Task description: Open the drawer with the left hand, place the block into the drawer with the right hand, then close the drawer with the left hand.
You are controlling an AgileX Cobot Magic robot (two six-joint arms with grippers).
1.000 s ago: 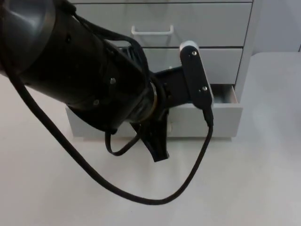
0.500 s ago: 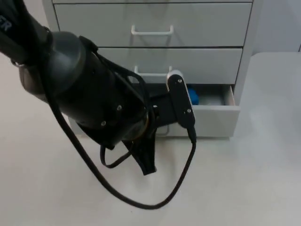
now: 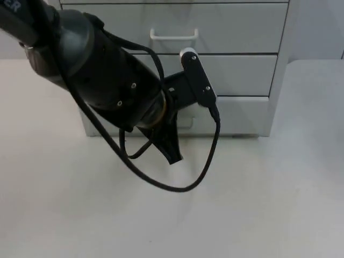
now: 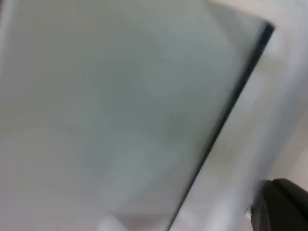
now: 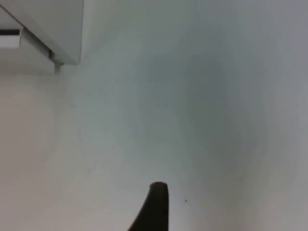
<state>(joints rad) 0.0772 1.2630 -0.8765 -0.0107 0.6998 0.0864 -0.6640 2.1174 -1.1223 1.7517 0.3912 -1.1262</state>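
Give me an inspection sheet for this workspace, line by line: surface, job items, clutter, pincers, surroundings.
Surface: white table top, bare in front of the cabinet.
Job's things: bottom drawer of the light grey three-drawer cabinet, front flush with the frame, shut.
Clutter: nothing seen.
Pincers: left pincer points down just in front of the bottom drawer; right pincer waits over bare table near the cabinet's corner.
Surroundings: grey partition wall behind the cabinet.
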